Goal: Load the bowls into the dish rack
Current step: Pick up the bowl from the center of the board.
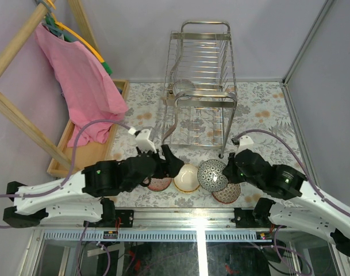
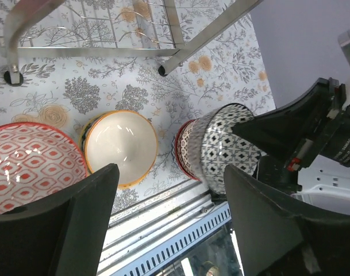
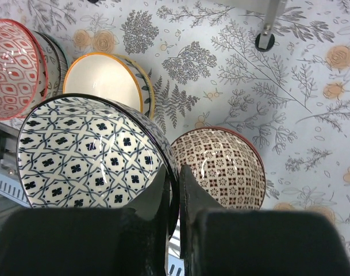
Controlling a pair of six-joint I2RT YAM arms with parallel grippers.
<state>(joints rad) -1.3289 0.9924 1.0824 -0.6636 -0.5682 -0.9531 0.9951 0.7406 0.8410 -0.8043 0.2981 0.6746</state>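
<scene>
- The tabletop wears a pale cloth printed with grey leaves and orange flowers; plain lilac-grey walls close it in.
- At far left a wooden frame carries a pink cloth, which hangs over a shallow wooden tray.
- The dish rack, chrome wire in two tiers, stands at the far middle of the tabletop.
- My left tool points mostly sideways, to the right, with its jaws spread wide and nothing between them. It hangs above the gap between the first two bowls.
- My right tool reaches in from the right, pinched tight on the rim of the dark-and-white bowl, which is tipped up on edge.
- I count one rack and four clear bowls, all outside it, in a row before its near legs.
- From the left they are a red-and-white bowl, a cream bowl, the dark-and-white bowl I hold, and a maroon bowl.
- The maroon bowl lies just beside the held one; I cannot tell if they touch.
- Another rim shows behind the red-and-white bowl, too hidden to count.
</scene>
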